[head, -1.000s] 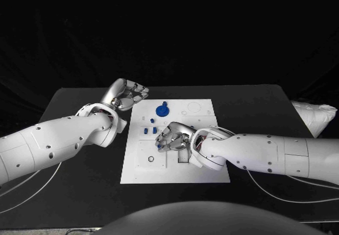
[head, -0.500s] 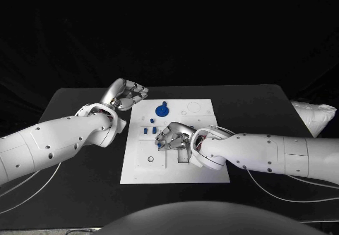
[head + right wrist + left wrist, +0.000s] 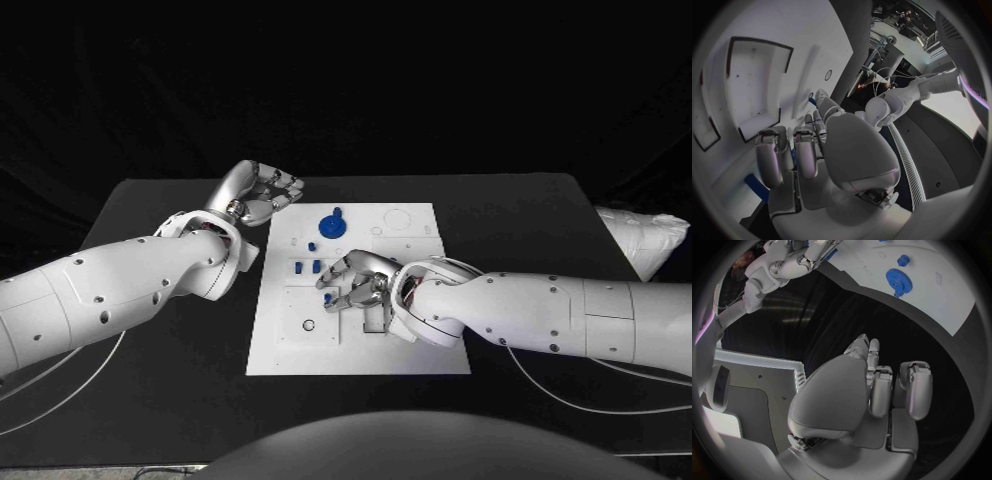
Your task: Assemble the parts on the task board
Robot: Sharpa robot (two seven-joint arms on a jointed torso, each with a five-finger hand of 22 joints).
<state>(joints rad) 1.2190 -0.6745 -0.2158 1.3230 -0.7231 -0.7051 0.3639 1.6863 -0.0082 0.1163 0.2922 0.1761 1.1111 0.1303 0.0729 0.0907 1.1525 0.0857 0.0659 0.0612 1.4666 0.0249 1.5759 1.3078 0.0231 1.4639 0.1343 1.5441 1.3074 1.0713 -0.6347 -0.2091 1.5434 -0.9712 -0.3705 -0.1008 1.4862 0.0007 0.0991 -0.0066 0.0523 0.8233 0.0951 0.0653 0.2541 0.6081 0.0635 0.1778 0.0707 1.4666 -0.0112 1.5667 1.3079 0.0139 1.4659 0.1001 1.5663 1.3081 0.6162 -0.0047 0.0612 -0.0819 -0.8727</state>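
Observation:
The white task board (image 3: 418,345) lies mid-table. A blue gear (image 3: 333,224) with a knob stands near its far edge, and it appears again in the left wrist view (image 3: 895,282). Three small blue parts (image 3: 304,266) sit just nearer than the gear. My right hand (image 3: 359,283) hovers low over the board's middle with its fingers curled in. A small blue part (image 3: 329,297) shows at its fingertips, and blue shows between the curled fingers (image 3: 792,156). My left hand (image 3: 261,194) is a closed fist off the board's far left corner, holding nothing.
A white crumpled bag (image 3: 642,238) lies at the table's right edge. The board has a rectangular recess (image 3: 751,82) and a round hole (image 3: 309,325) near my right hand. Black table surface lies on both sides of the board.
My right hand has opened slightly over the board's middle, its fingers still curled. The left hand and the parts on the board have not moved.

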